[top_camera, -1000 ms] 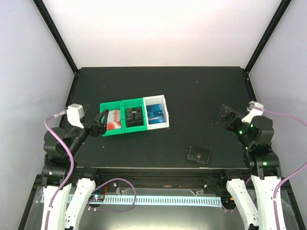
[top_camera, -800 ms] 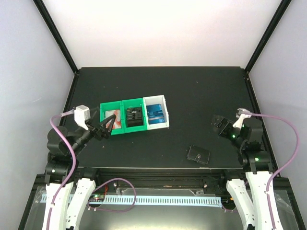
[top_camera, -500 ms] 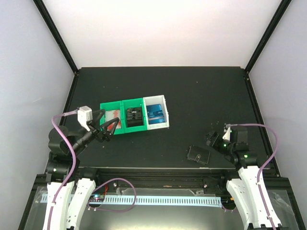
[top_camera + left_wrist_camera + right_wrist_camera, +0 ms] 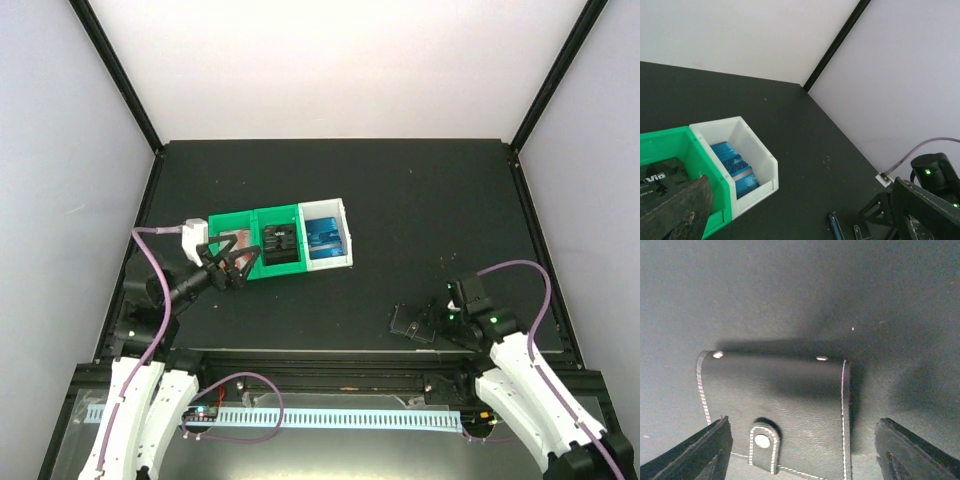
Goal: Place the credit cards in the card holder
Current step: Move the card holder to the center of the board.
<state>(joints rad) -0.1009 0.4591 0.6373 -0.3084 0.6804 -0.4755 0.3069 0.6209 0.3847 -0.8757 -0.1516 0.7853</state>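
Shows the card holder (image 4: 412, 322) lying flat and folded shut close to the near edge of the desk (image 4: 420, 190), right of the middle, with its strap (image 4: 762, 442) snapped down over the black face. Finds the right gripper (image 4: 438, 318) low at the holder's right side and spread wide. In the right wrist view, shows one finger (image 4: 695, 450) off each lower corner with the holder between them; cannot tell whether either touches it. Puts the joined bins (image 4: 285, 270) left of the desk's middle, well apart from the holder. Holds red-and-white cards (image 4: 235, 245) in the left green compartment, black cards (image 4: 280, 244) in the middle green one, and blue cards (image 4: 325, 237) in the white one at the right end. Places the left gripper (image 4: 226, 266) at the near left corner of the bins, over the red-and-white cards, fingers wide apart and gripping nothing. Catches, from the left wrist, only the black and blue stacks in their compartments.
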